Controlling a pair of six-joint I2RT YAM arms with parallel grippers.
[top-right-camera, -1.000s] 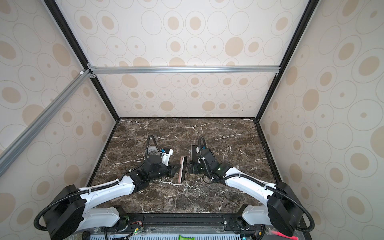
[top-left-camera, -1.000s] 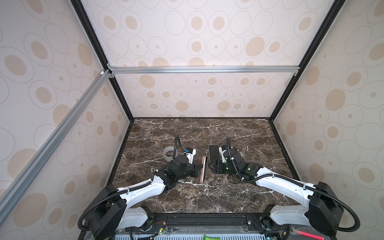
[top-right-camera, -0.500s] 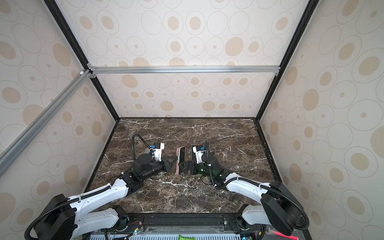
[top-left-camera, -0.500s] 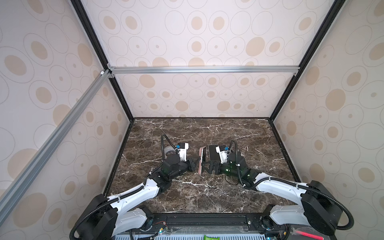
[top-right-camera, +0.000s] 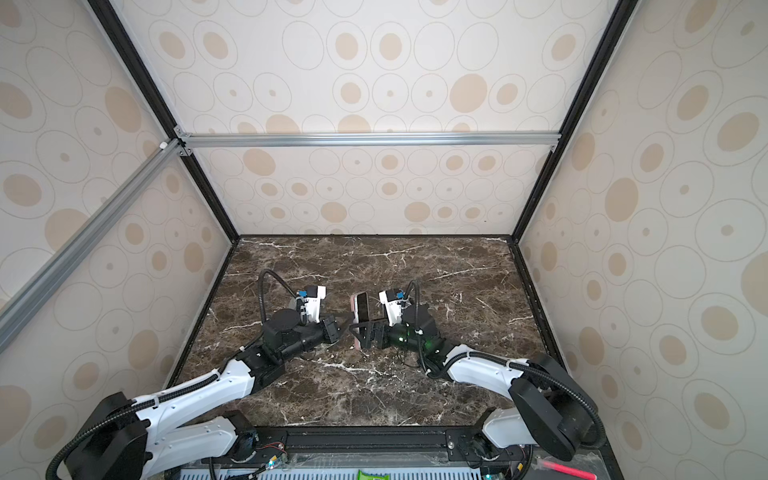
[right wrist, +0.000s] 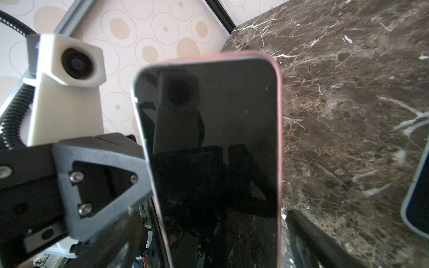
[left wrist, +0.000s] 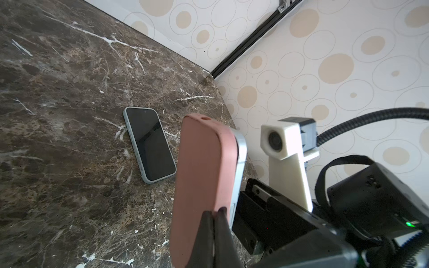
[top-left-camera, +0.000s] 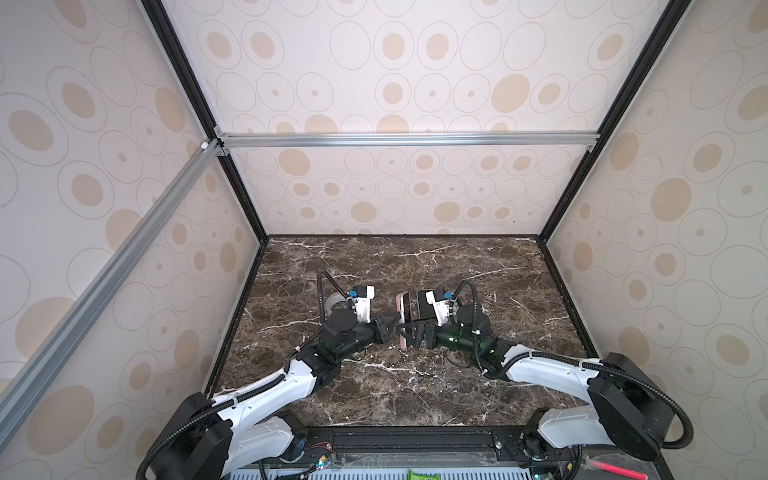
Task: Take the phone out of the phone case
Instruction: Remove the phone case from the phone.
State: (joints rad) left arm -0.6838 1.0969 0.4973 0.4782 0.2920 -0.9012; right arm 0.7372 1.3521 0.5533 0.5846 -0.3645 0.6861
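Status: mid-extraction, not done

- left pincer [left wrist: 214,218] is clamped tight, fingers together on the long-edge lip of the pink phone case [left wrist: 199,176]. As far as we can see, that pinch is what holds the case up on edge
- right pincer [top-left-camera: 409,336] is spread wide and grips nothing. Its jaws stand apart on the screen side, spanning the phone's width, opposite the left pincer's tip. We can't tell if they touch it
- phone [right wrist: 213,143] is still in the case, between the 2 pincers, with the screen facing the right pincer and the case back facing the left one
- in the right wrist view the pink lip shows along 1 long edge and the far end, while the long edge where the left pincer bites shows bare pale frame. The left wrist view shows the same frame standing proud of the case. We read that as 1 side popped free and the rest seated
- a 2nd phone [left wrist: 149,143], no case, lies flat screen-up on the table [top-left-camera: 374,395] just beyond the right pincer. We can't tell if it belongs to the job

Left to do, our call: right pincer closes on the exposed phone edge and pulls while the left holds the case, until the phone is fully clear. Risk: the thin lip pinch may slip
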